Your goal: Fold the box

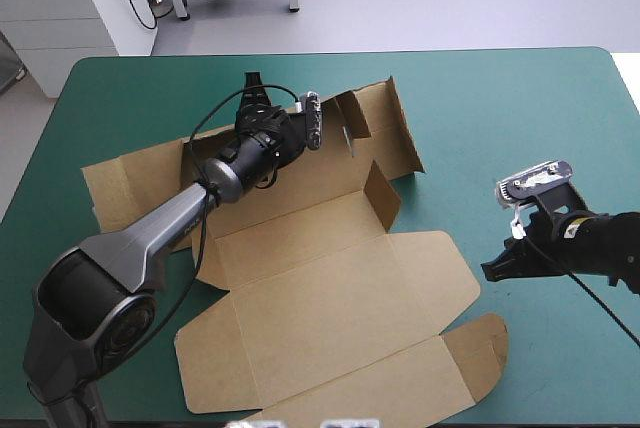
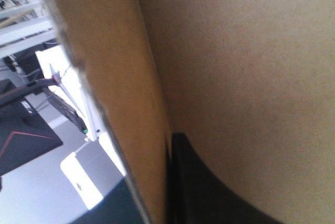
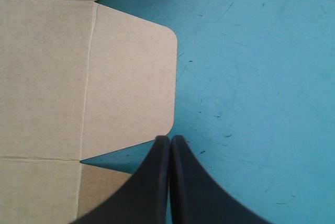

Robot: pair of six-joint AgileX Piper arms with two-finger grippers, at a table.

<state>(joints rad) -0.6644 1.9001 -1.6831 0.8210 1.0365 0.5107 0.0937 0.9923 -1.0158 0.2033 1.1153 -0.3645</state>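
Observation:
The brown box [image 1: 320,288] lies mostly spread out in the middle of the teal-green table, with its far walls [image 1: 385,118] partly raised. My left gripper [image 1: 252,88] reaches over the far left part of the box. In the left wrist view, one black finger [image 2: 204,192] presses against an upright board wall [image 2: 115,77]. That wall stands between the fingers and hides the other one, so the left gripper [image 2: 168,136] is shut on the box. My right gripper [image 1: 492,272] is shut and empty beside the box's right edge. Its tip [image 3: 170,138] is at the corner of a rounded side flap [image 3: 131,77].
Bare teal-green cover [image 1: 520,118] stretches to the right of the box and beyond my right gripper [image 3: 251,77]. A second rounded flap [image 1: 480,343] lies near the front right. The box's near edge reaches almost to the table's front edge.

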